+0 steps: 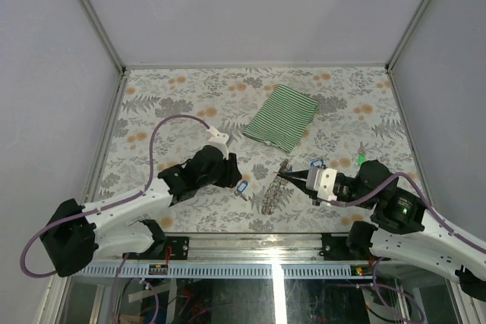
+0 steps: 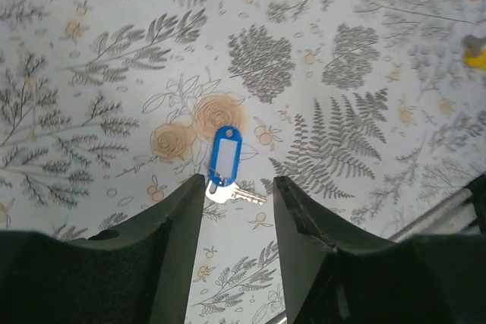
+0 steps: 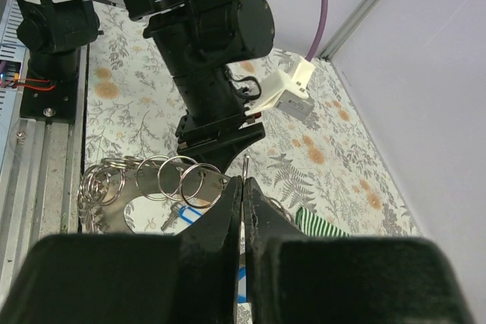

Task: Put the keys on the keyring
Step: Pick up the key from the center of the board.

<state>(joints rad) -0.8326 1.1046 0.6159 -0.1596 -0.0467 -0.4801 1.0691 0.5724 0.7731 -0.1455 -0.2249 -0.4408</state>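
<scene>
My right gripper (image 3: 242,184) is clenched on the wire end of the silvery coiled-metal keyring (image 3: 168,180), and my left gripper (image 2: 239,183) hangs parted over a flat blue plastic key tag (image 2: 225,154) on the floral table (image 2: 91,111), which I judge I must clamp next.

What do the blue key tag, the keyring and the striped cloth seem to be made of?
Blue key tag: likely plastic, smooth, with a white label window. Keyring: silvery metal, glinting linked wire rings. Striped cloth: probably woven fabric, matte, flat with soft edges.

top camera looks down from behind — wrist cameras sit close; left shares the blue key (image 2: 225,155).
</scene>
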